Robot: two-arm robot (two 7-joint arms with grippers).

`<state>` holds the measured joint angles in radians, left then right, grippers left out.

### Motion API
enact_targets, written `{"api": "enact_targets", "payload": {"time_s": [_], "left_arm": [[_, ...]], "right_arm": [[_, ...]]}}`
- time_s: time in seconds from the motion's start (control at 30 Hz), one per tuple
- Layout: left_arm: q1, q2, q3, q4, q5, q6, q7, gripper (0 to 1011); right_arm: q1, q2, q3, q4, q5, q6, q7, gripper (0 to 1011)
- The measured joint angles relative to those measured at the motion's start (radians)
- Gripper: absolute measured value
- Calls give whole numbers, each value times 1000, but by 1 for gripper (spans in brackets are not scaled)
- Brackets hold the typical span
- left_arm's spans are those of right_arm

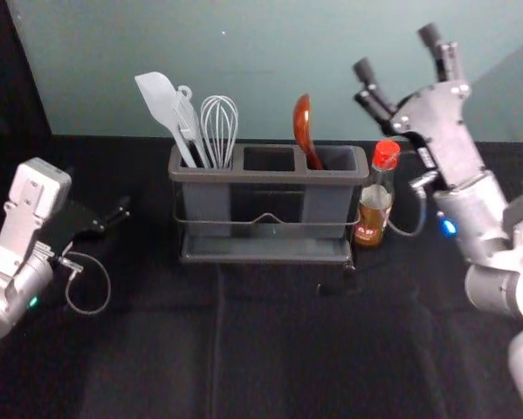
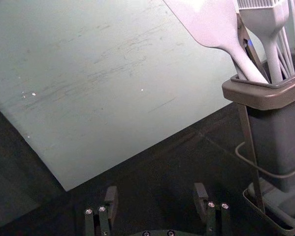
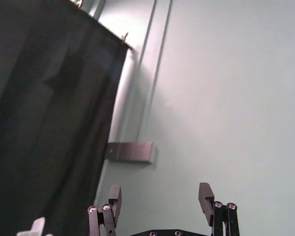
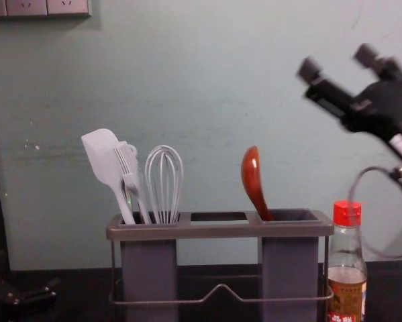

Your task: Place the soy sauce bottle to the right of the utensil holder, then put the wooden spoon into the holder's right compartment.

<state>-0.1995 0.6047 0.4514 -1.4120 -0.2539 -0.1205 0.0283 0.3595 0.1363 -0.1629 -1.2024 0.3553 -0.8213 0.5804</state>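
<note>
The right pincer (image 1: 397, 52) is raised at the right, its two fingers spread apart and pointing up and away from the robot, with the pale wall between them in its wrist view. A cable loop (image 1: 420, 223) hangs below it at the wrist. Also below the right pincer is the soy sauce bottle (image 1: 375, 207), red-capped and upright on the table (image 1: 287, 349), just to the right of the utensil holder (image 1: 270, 177). Lower than the pincer and to its left, the wooden spoon (image 1: 302, 122) stands in the holder's right compartment, bowl up and leaning left. Farther left of the pincer, the left compartment carries a whisk (image 1: 219, 127), a ribbed-headed utensil (image 2: 260, 19) and a white spatula (image 1: 161, 100). Farthest from the right pincer, well to its left and lower down, the left pincer (image 1: 117, 214) is parked beyond the holder's left end, its fingers apart too. The wall (image 1: 270, 52) rises behind the holder.
</note>
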Motion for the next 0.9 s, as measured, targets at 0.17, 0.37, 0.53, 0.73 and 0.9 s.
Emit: {"api": "enact_targets", "payload": {"time_s": [0.17,0.37,0.53,0.73,0.9], "left_arm": [[0,0,0,0,0,0,0,1005],[0,0,0,0,0,0,0,1005],[0,0,0,0,0,0,0,1005],[0,0,0,0,0,0,0,1005],[0,0,0,0,0,0,0,1005]], "right_arm": [[-61,19,53,-85,-20,4,-44,1002],[-152,19,143,-197,-163,82,-176,1003],[-220,32,198,-281,-302,234,-288,1002],[-275,64,218,-332,-332,429,-328,1002],[-298,89,218,-339,-338,529,-336,1002]]}}
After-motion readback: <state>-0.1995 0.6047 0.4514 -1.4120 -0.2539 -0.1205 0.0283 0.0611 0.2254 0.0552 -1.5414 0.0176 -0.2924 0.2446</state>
